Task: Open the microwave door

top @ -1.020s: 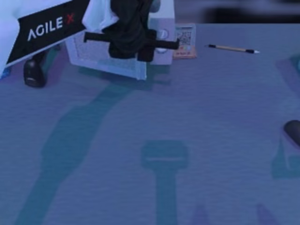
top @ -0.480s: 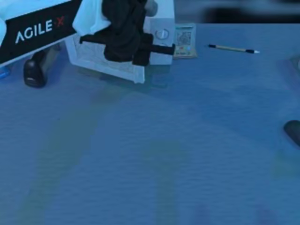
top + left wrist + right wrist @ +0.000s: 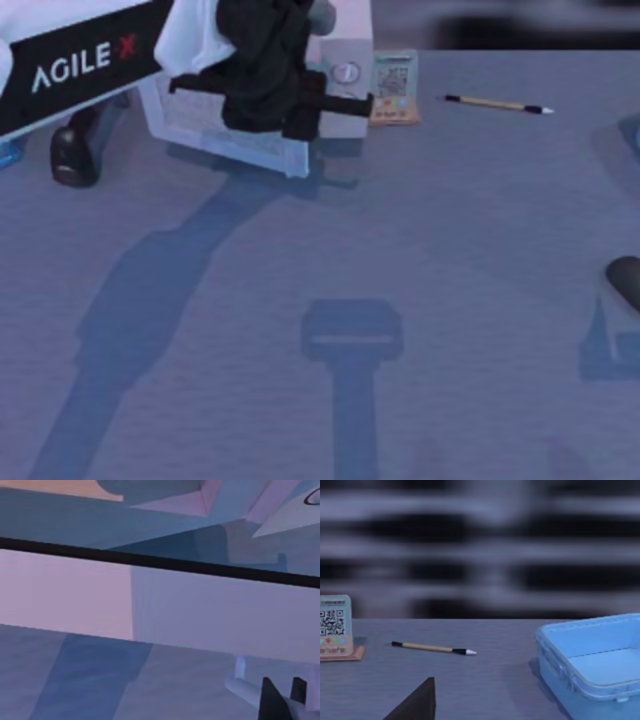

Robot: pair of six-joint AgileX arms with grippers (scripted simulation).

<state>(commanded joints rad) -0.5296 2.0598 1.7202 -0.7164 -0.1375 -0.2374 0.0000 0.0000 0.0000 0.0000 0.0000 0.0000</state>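
The white microwave (image 3: 345, 45) stands at the table's far left, with one silver knob (image 3: 345, 72) showing beside my left arm. The microwave door (image 3: 230, 140), with its mesh window, stands swung partly out from the body, its free edge toward the table's middle. My left gripper (image 3: 300, 122) hangs over that free edge. In the left wrist view the left gripper (image 3: 282, 682) is shut on the door's pale bar handle (image 3: 245, 689), one dark finger on each side, next to the door panel (image 3: 210, 610). My right gripper (image 3: 625, 280) is parked at the right edge.
A black handheld object (image 3: 75, 150) lies left of the microwave. A QR-code card (image 3: 393, 88) stands just right of it, and a pencil (image 3: 495, 103) lies farther right. A light blue bin (image 3: 592, 655) sits near the right arm.
My left arm has shifted slightly left with the handle in its grip, and the door's free edge has swung a little farther out. The knob still shows. The right arm has not moved.
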